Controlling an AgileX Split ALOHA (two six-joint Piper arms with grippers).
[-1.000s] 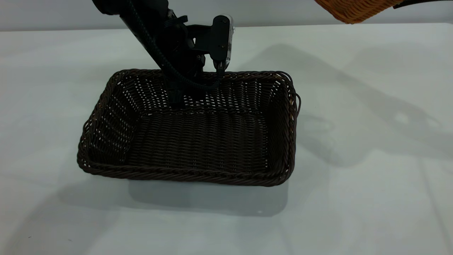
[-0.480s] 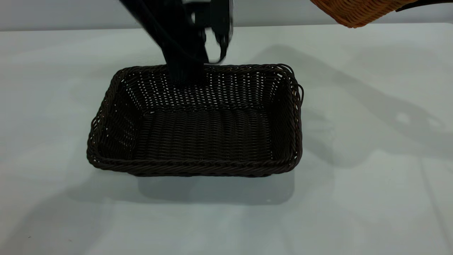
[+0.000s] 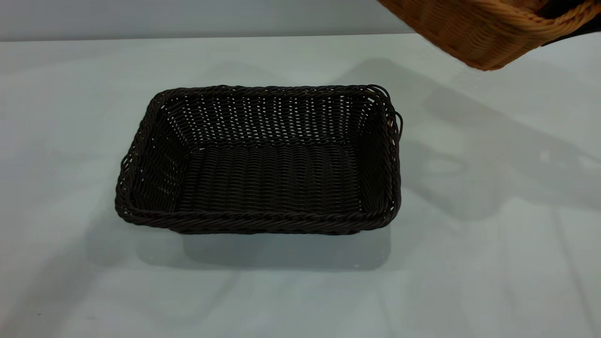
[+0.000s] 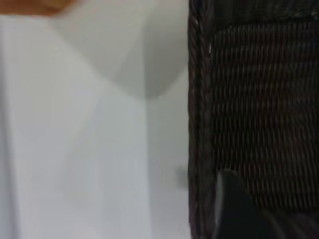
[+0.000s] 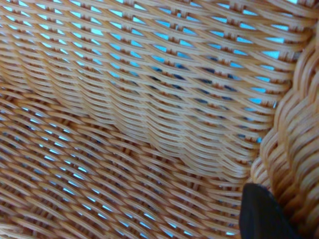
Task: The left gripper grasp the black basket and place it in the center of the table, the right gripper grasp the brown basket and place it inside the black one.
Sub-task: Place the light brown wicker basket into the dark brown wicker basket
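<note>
The black basket (image 3: 263,159) stands flat near the middle of the table (image 3: 469,263), open side up, with nothing in it. It also shows in the left wrist view (image 4: 259,99). My left gripper (image 4: 266,221) is out of the exterior view. One dark finger (image 4: 234,209) hangs above the basket's rim, touching nothing. My right gripper (image 5: 286,211) is shut on the braided rim of the brown basket (image 3: 483,28). It holds that basket in the air at the far right, tilted, above and to the right of the black one. The brown weave (image 5: 139,114) fills the right wrist view.
Bare white table lies all round the black basket, with arm shadows on the right half. A grey wall (image 3: 188,19) runs behind the far table edge.
My left gripper let go of the black basket's far rim, lifted and left the exterior view. The black basket settled flat. The brown basket came lower and closer.
</note>
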